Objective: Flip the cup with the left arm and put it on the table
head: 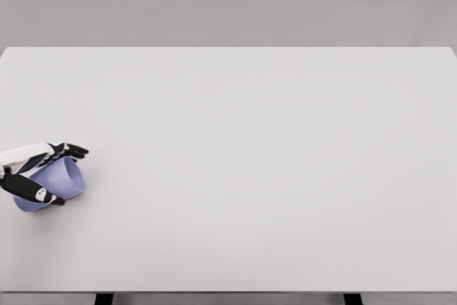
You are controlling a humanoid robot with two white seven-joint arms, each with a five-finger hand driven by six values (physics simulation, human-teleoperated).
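A humanoid robot's left hand (36, 173) reaches around a pale blue cup (51, 185) near the left edge of a white tabletop (257, 162), toward the front corner, in a simulator render from the head camera. The dark fingers (71, 151) reach over the top of the cup while the thumb side wraps below it, so the hand is around the cup but not yet holding it. The cup is tilted, lying roughly on its side with one rounded end turned to the right; whether that end is the mouth or the base cannot be told from this view. A soft shadow sits close beneath it, and it is unclear whether the cup touches the tabletop or is held just above it. The right arm does not appear in the picture. Judging by the extended fingers, the flip has not begun: the cup is not yet grasped and is neither upright nor fully inverted. What appears left is to grasp the cup, turn it, set the cup standing on the tabletop and release it.
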